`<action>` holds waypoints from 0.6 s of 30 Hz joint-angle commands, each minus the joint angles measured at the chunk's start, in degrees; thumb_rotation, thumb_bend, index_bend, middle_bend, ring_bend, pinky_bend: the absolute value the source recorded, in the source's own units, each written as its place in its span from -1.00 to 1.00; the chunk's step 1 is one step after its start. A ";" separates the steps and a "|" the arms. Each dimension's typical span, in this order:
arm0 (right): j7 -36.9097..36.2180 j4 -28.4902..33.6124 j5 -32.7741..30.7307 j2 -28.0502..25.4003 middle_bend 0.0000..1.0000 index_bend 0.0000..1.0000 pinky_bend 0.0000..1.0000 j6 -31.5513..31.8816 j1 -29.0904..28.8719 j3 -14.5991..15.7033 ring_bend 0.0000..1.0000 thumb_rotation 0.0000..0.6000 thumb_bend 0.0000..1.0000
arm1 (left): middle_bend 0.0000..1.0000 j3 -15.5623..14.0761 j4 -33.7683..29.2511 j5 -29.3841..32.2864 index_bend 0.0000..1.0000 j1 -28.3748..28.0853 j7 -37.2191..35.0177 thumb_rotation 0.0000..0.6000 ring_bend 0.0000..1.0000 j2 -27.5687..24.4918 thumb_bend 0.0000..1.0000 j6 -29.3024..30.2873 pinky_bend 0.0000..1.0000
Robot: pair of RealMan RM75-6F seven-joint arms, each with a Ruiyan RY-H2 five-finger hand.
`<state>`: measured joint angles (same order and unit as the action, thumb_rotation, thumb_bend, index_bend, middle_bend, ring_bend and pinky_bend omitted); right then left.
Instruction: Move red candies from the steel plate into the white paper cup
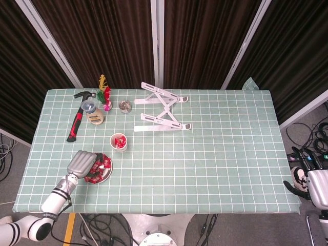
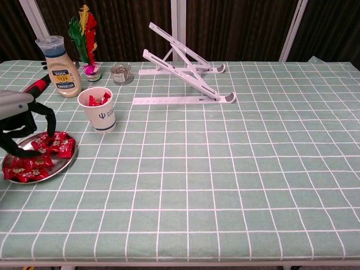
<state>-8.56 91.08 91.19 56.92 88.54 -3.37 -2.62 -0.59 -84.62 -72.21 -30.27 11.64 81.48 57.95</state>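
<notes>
Head view, green checked tablecloth [image 1: 215, 159], dark curtains [image 1: 113, 41] behind

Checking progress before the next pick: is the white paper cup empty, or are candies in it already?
Not empty. The white paper cup stands upright, with red candies showing at its rim in both views.

silver-backed left hand [image 1: 81, 163] with black fingers [image 2: 50, 121], white forearm

The left hand [image 2: 19, 121] runs off the left edge of the chest view and covers part of the steel plate [image 2: 63, 165]. The right hand [image 1: 312, 185], at the head view's lower right edge, is too small to read its fingers.
</notes>
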 commanded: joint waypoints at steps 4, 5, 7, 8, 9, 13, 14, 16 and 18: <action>-0.07 -0.04 0.01 0.01 -0.46 -0.83 -0.21 0.05 0.07 0.07 -0.80 1.00 -0.80 | 0.97 -0.52 1.11 1.54 0.07 1.05 2.17 1.00 1.00 1.93 -0.55 -0.38 1.00; -0.08 -0.03 0.00 0.01 -0.46 -0.83 -0.21 0.02 0.05 0.05 -0.80 1.00 -0.80 | 0.97 -0.54 1.41 1.80 0.07 1.13 2.71 1.00 1.00 2.28 -0.55 -0.48 1.00; -0.12 -0.03 0.05 0.02 -0.46 -0.83 -0.21 0.03 0.03 0.06 -0.80 1.00 -0.80 | 0.97 -0.44 1.97 2.37 0.07 1.31 3.53 1.00 1.00 2.94 -0.55 -0.47 1.00; -0.11 -0.02 0.08 0.03 -0.46 -0.83 -0.21 0.02 0.02 0.07 -0.80 1.00 -0.80 | 0.97 -0.32 2.46 2.91 0.07 1.43 4.04 1.00 1.00 3.43 -0.55 -0.53 1.00; -0.09 0.00 0.09 0.02 -0.46 -0.83 -0.21 -0.01 -0.01 0.06 -0.80 1.00 -0.80 | 0.97 -0.21 2.75 3.40 0.07 1.52 4.33 1.00 1.00 3.75 -0.55 -0.64 1.00; 0.13 0.24 0.07 -0.15 -0.46 -0.83 -0.21 0.02 -0.03 0.01 -0.80 1.00 -0.80 | 0.97 0.47 3.93 5.11 0.08 1.87 4.74 1.00 1.00 4.87 -0.55 -0.99 1.00; 0.16 0.28 0.11 -0.16 -0.46 -0.83 -0.21 0.07 0.00 0.03 -0.80 1.00 -0.80 | 0.98 0.57 4.23 5.35 0.08 1.93 4.92 1.00 1.00 5.07 -0.55 -1.00 1.00; 0.26 0.35 0.16 -0.18 -0.46 -0.83 -0.21 0.12 0.04 0.07 -0.80 1.00 -0.80 | 0.98 0.72 4.63 5.81 0.08 1.98 5.17 1.00 1.00 5.35 -0.55 -1.24 1.00; 0.32 0.44 0.16 -0.19 -0.46 -0.83 -0.21 0.13 0.06 0.09 -0.80 1.00 -0.80 | 0.98 0.77 4.97 6.04 0.09 2.08 5.51 1.00 1.00 5.51 -0.55 -1.33 1.00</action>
<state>-8.23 91.52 91.35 56.73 88.66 -3.31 -2.54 0.14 -79.74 -66.24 -28.24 17.06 86.92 56.68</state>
